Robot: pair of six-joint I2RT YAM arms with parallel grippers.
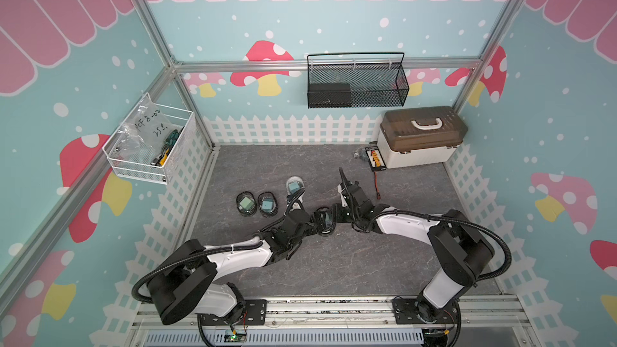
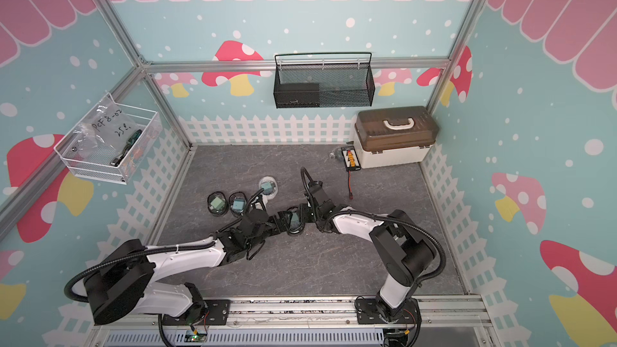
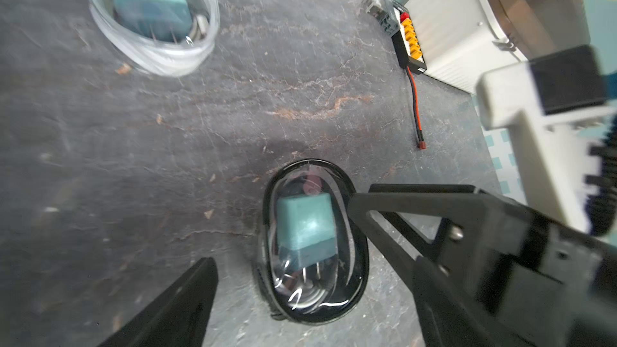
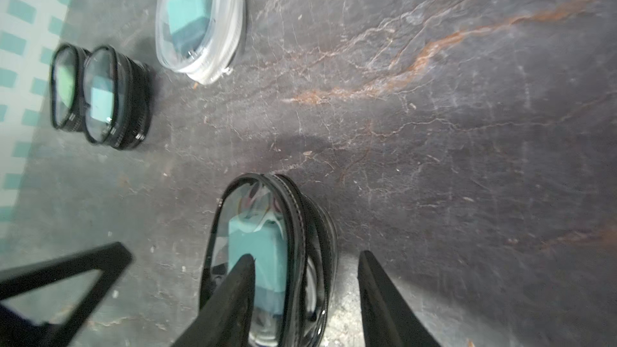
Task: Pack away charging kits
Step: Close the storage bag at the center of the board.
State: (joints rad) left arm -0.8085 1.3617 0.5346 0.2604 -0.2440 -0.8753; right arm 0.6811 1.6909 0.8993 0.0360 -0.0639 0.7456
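**Work item.** I see the centre pouch (image 1: 324, 223), black-rimmed with a clear window, lying on the table (image 1: 367, 262). In both top views it sits just below the middle of the frame, between the two gripper heads. Its long axis runs roughly top to bottom of the frame, slightly tilted. In the left wrist view the window faces the camera. The teal charger (image 3: 305, 225) sits inside with its prongs pointing back toward the left wrist.

**Left gripper** (image 3: 280, 233). The fingers are spread wide, one on each side of the centre pouch. One fingertip is at the rim (touching or just short of it, I cannot tell). The other stands well clear, with bare table between. Nothing is gripped.

**Right gripper** (image 4: 307, 255). The fingers are partly spread over the near end of the same pouch. One finger crosses in front of the window. The other stands apart from the rim, with a strip of table showing, so I read this as not clamped.

**Other kits.** Left of centre in both top views, the leftmost pouch (image 1: 246, 204) and the neighbouring pouch (image 1: 267, 204) lie side by side. Their long axes also run near top to bottom, and each shows a green or teal block through its window. The clear pouch (image 1: 295, 185) lies above and to the right of them, partly covered by the left arm, with a teal block inside.

**Upper right.** The beige box (image 1: 417, 151) stands in the back corner, and the black board (image 1: 374, 159) lies just to its left.
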